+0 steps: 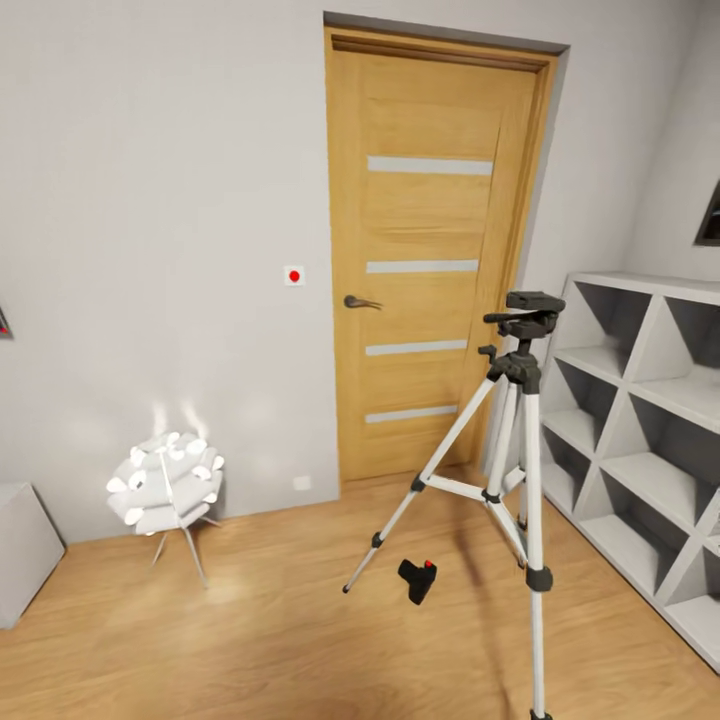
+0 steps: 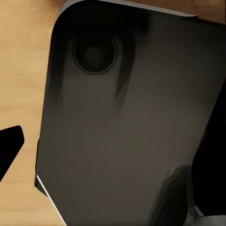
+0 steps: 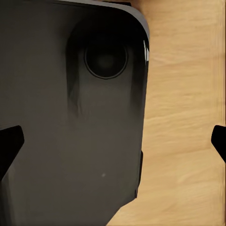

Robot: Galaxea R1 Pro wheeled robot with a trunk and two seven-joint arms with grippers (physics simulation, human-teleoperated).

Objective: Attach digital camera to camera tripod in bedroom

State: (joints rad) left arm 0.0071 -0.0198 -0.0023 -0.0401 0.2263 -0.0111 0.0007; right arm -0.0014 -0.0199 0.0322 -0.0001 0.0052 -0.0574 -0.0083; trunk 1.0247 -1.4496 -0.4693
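The digital camera (image 1: 418, 579) lies on the wood floor (image 1: 250, 640) between the spread legs of the camera tripod (image 1: 515, 470), which stands upright before the wooden door (image 1: 430, 260), just beside the white shelf unit (image 1: 640, 420). Well apart, near the wall, I see a white flower-shaped lamp (image 1: 165, 485). My left fingers (image 2: 9, 146) and right fingers (image 3: 10, 143) hang above a dark rounded panel (image 3: 70, 122) over floor; right spread apart, empty; left I cannot tell.

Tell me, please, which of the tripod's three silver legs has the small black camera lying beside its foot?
The leg splayed toward the white flower-shaped lamp: the small black camera lies by it.
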